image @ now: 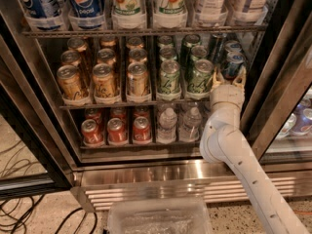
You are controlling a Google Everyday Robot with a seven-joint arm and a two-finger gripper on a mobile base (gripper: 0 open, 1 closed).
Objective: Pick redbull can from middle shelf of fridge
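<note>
The redbull can (pixel 233 63) is slim and blue and silver, with a silver top, narrower than its neighbours; it stands at the right end of the middle shelf (pixel 136 103), at about 2 o'clock from the centre of the view, with a second can like it just behind at 12 o'clock. The gripper (pixel 227 75) sits at the can's 6 o'clock, its two pale fingers (pixel 216 77) spread wide to either side of the can's lower part; whether they touch it cannot be told. The white arm (pixel 243 165) runs down from there toward 5 o'clock, across the fridge (pixel 161 174) and its louvred steel base. At the can's 9 o'clock stand wider green cans (pixel 170 77), the nearest just beside the left finger; further toward 9 o'clock are gold cans (pixel 103 79). The dark door frame (pixel 273 82) rises close at 3 o'clock. Below the shelf are red cans (pixel 117 129) and water bottles (pixel 167 123); above it, large bottles (pixel 126 4).
</note>
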